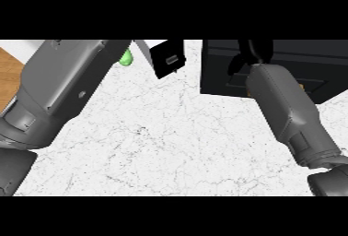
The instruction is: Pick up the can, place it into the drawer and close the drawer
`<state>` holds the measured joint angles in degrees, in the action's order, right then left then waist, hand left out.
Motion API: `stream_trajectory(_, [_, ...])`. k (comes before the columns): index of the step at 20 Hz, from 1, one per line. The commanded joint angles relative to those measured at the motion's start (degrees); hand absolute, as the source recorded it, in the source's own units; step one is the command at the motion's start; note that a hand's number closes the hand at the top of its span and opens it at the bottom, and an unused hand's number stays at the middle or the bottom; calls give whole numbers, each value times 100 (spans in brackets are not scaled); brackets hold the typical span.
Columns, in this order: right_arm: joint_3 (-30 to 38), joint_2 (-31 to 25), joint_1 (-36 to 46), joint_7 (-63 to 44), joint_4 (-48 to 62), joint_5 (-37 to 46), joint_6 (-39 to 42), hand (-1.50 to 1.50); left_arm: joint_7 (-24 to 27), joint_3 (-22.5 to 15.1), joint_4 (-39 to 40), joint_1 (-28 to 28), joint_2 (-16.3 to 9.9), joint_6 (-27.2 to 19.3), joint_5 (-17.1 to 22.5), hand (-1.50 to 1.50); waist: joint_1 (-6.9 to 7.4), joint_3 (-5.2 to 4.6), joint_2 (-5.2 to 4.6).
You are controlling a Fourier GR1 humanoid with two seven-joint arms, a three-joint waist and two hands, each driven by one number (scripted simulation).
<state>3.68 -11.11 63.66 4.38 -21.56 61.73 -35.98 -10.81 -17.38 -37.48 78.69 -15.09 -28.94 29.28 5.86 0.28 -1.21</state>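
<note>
The dark drawer box (pixel 224 83) stands at the counter's upper right. My right forearm (pixel 292 110) reaches up to it, and my right hand (pixel 250 51) is over its inside. The hand shows only as black shapes against the dark box, so its grip cannot be made out. No can shows anywhere in the head view. My left forearm (pixel 61 87) is raised close at the left and fills that side. A black block (pixel 168 57) just past its end at the top looks like my left hand, tilted, with no fingers showing.
A small bright green object (pixel 126 58) peeks out behind the left forearm near the top. The white marbled counter (pixel 170 138) spreads between the arms. A strip of brown wood (pixel 7 73) shows past the counter's left edge.
</note>
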Motion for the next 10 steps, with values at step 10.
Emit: stream_trajectory(10, [845,-16,795,920,74,-880,103,-150,-144,-14,-1057,-907,-529,249,15,-150,78,-21,51])
